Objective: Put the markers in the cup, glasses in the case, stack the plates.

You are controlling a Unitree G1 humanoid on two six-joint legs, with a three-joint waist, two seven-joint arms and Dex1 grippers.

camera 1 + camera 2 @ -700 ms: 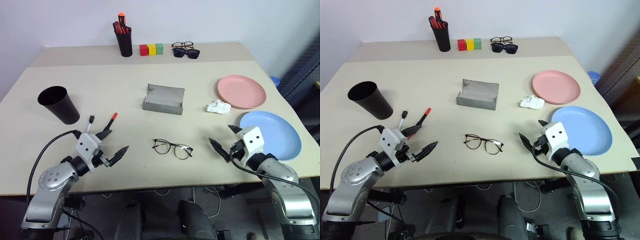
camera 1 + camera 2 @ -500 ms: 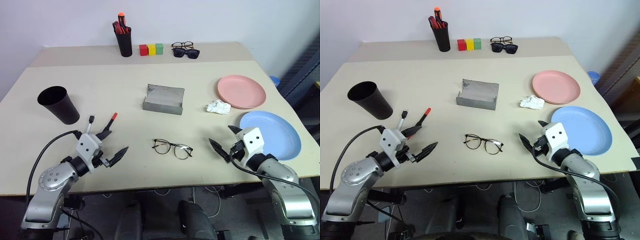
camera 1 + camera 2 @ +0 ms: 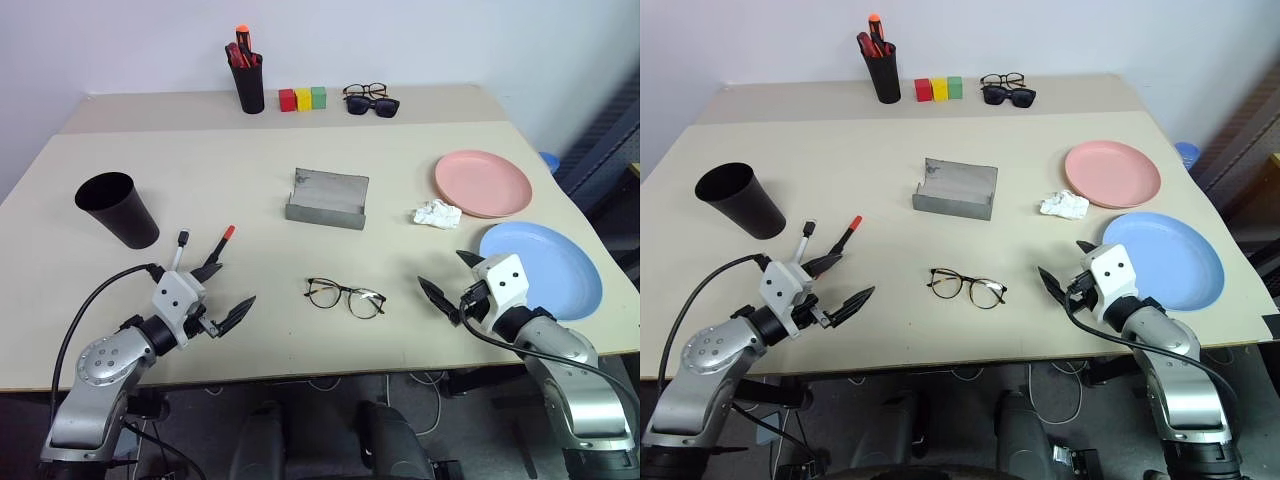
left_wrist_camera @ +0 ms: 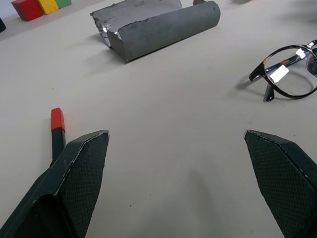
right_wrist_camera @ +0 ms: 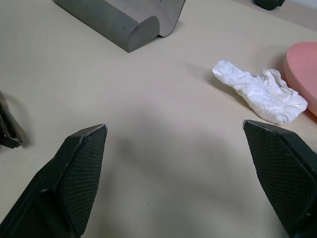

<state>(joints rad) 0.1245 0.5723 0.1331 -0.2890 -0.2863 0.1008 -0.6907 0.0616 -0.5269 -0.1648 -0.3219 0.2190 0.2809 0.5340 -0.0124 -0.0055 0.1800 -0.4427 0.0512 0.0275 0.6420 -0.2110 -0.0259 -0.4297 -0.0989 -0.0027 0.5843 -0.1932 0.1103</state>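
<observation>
Both your claws are spread wide and empty, the left claw [image 3: 228, 291] at lower left, the right claw [image 3: 451, 279] at lower right. The glasses [image 3: 345, 297] lie lower centre, the open case [image 3: 327, 199] at centre. The markers [image 3: 203, 250] sit beside your left claw, the cup [image 3: 118, 209] at left, and the pink plate [image 3: 483, 183] and blue plate [image 3: 550, 267] apart at right on the worktop [image 3: 200, 160].

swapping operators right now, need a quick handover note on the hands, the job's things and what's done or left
Left hand: open, empty, beside the two markers.
Right hand: open, empty, near the blue plate.
Black cup stands empty-handed side left; glasses lie folded at the front middle; grey case lies open behind them; pink plate sits apart from the blue one.
Done: nothing.
Left: markers into cup, glasses into case, plates stacked.
</observation>
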